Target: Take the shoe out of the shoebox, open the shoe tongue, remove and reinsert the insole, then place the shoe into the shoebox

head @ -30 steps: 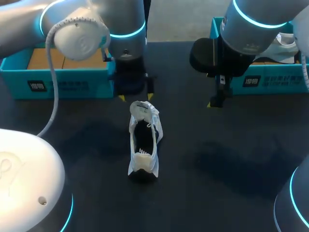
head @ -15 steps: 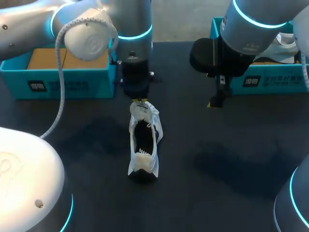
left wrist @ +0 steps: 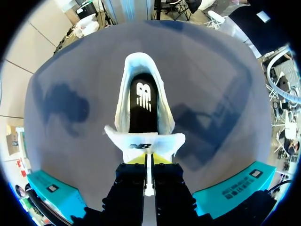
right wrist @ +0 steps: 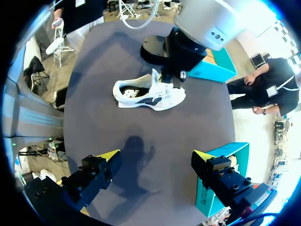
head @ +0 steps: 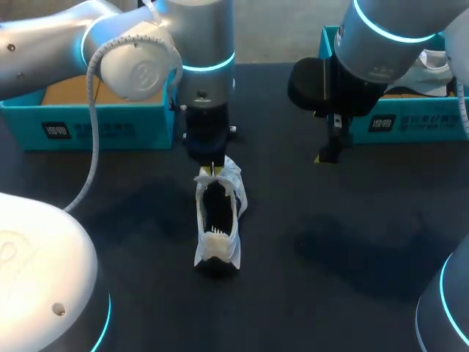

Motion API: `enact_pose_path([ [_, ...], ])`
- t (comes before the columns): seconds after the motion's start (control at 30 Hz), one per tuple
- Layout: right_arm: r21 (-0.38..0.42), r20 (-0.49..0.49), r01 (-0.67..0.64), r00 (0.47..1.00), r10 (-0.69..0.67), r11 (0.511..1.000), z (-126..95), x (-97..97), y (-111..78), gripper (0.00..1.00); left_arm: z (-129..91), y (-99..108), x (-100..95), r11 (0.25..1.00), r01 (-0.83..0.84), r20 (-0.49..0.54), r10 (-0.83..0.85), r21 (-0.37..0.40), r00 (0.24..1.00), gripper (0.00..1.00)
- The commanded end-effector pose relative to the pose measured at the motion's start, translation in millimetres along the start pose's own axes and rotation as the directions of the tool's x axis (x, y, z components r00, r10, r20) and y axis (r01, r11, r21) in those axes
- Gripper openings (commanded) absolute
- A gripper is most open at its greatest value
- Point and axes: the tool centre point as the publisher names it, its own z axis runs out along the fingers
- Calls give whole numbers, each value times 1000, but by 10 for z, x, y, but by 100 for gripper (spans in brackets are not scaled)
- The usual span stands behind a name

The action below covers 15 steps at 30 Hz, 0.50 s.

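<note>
A white shoe [head: 218, 220] stands upright at the table's middle, its heel toward the front edge. Its black insole [left wrist: 142, 101] shows inside the opening. My left gripper [head: 212, 170] comes down on the shoe's far end and is shut on the white tongue [left wrist: 145, 141], a thin strip of which is pinched between the yellow tips of my left gripper [left wrist: 146, 161]. In the right wrist view the shoe [right wrist: 150, 94] lies well ahead of my right gripper [right wrist: 155, 157], which stands open and holds nothing. That right gripper [head: 327, 155] hangs in front of the right shoebox.
A teal shoebox [head: 88, 125] sits at the back left behind my left arm. A second teal shoebox [head: 410, 121] stands at the back right, with white contents. Dark tabletop [head: 330, 242] surrounds the shoe on all sides.
My left gripper came forward and down from just behind the shoe to its far end and shut on the tongue. The right arm has stayed where it was.
</note>
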Motion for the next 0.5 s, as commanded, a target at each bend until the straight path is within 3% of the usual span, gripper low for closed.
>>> enact_pose_path([
  [0.03, 1, -2, 0, 1000, 0, 1000, 15, -7, 6, 100, -37, -37, -10, 1000, -4, 7, 5, -10, 1000, 9],
  [0.2, 1, -2, 0, 1000, 0, 1000, 15, -7, 6, 100, -148, -19, 23, 1000, 3, 10, -3, -30, 1000, 10],
  [0.3, 1, -2, 0, 1000, 0, 1000, 15, -7, 6, 100, -179, -43, 55, 999, 4, 8, -4, -38, 1000, 23],
  [0.33, 1, -2, 0, 1000, 0, 1000, 15, -7, 6, 100, -176, -31, 70, 999, 6, 7, -5, -37, 1000, 33],
  [0.5, 1, -2, 0, 1000, 0, 1000, 15, -7, 6, 100, -165, -1, 136, 999, 30, 6, -30, -36, 1000, 36],
])
